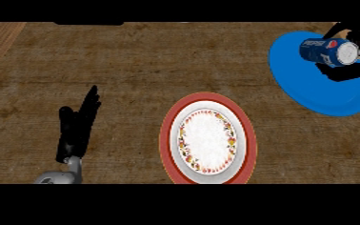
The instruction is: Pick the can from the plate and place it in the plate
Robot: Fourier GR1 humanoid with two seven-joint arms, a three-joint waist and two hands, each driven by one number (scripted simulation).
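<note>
From the head view, the brown wood-grain counter [126,71] fills most of the frame. A blue plate [299,88] sits at the counter's right edge, toward the far corner, and runs partly out of sight there. Over its far right part lies the can [330,51], a blue can with a red, white and blue logo, tipped on its side so its silver end faces right. The right robot hand [340,71] comes in from the right edge, and its black fingers curl round the can, showing above and below it. I cannot tell whether the can touches the blue plate or hangs just above it.

Near the middle of the counter's near edge rests a second plate [209,139], white with a red rim and a ring of small red and yellow marks inside. It stands well apart from the blue plate and carries nothing.

The left robot hand [76,128] shows toward the near left corner, on its grey wrist, fingers straight and pointing away from the near edge, resting with nothing in it and well apart from both plates.
</note>
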